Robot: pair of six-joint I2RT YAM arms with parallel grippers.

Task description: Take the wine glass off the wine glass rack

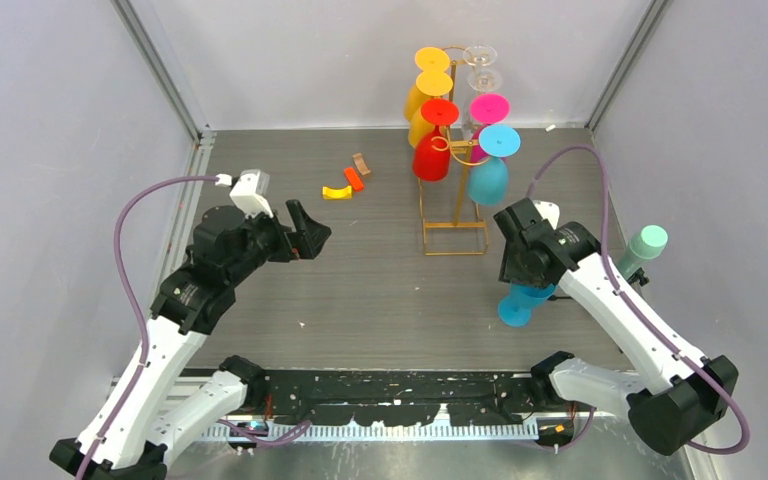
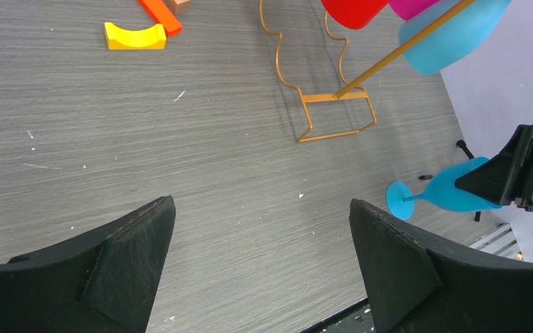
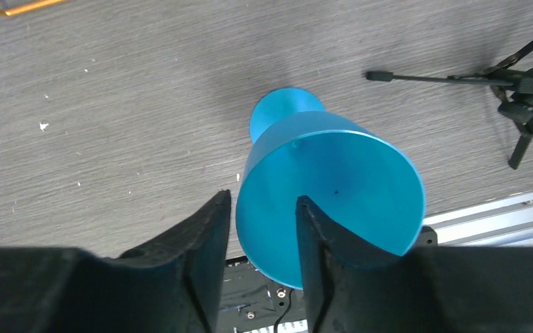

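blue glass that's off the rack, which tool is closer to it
Right. The right tool straddles the rim of the blue glass; the left tool is well away to its left, open and empty.

The gold wire wine glass rack (image 1: 455,205) stands upright on its rectangular base, coloured glasses (image 1: 432,155) hanging bowl-down from its hooks. The blue wine glass (image 1: 515,308) is off it, near-right of the rack's base, foot on the bench (image 1: 360,290), seemingly upright.

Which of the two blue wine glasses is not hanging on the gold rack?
The darker blue glass at the right end effector, upright and away from the rack. The lighter blue glass hangs bowl-down on the rack.
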